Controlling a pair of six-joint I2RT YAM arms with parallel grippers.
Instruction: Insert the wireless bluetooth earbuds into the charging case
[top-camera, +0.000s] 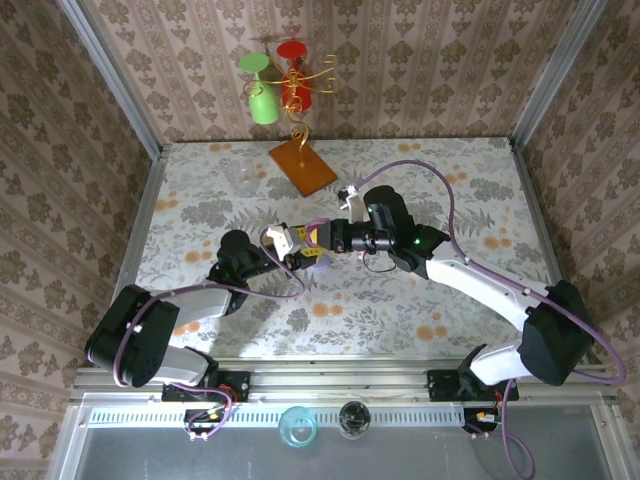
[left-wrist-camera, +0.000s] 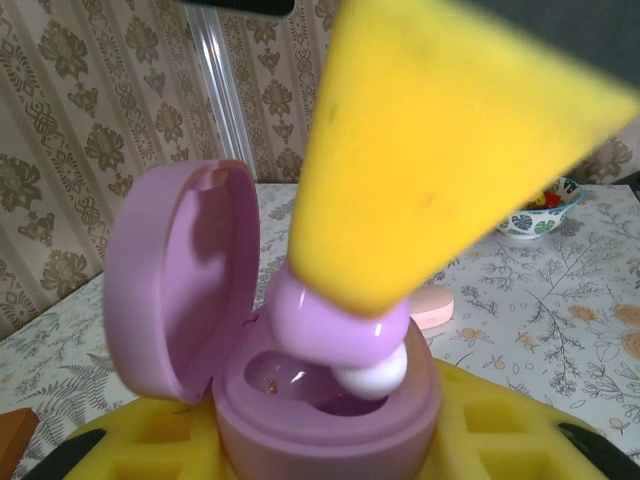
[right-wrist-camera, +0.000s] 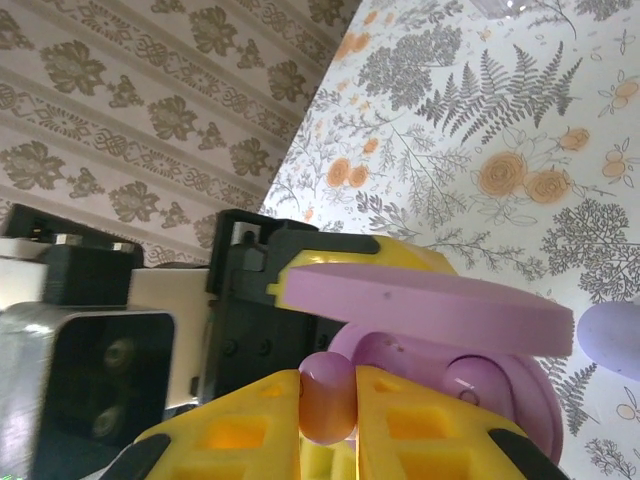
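Yellow padded fingers (left-wrist-camera: 440, 130) of the right gripper (right-wrist-camera: 328, 398), blurred and cut off by the frame in the left wrist view, are pinched tight on a lilac earbud (left-wrist-camera: 335, 322), its white tip pointing down into the charging case (right-wrist-camera: 475, 385). Opposite, the left gripper (left-wrist-camera: 328, 450) is clamped on the case body from both sides, with the hinged lid (left-wrist-camera: 175, 285) thrown back. That hold looks chosen so the wells face the incoming bud and the case cannot slide away under pressure.

The tip sits at the mouth of a well, either touching the rim or just above it; the views do not settle which. By the look of it, the bud is not yet seated.

The bud and the finger above it cover much of the case's inside, so whether a second bud already lies there cannot be told. Behind them, a pink pebble-shaped case (left-wrist-camera: 437, 305) lies on the floral counter (left-wrist-camera: 560, 330), partly hidden by the finger, with a patterned bowl (left-wrist-camera: 540, 208) further back. At the right edge of the right wrist view a rounded lilac shape (right-wrist-camera: 612, 340) is cut off, and it could be a case or a bud.
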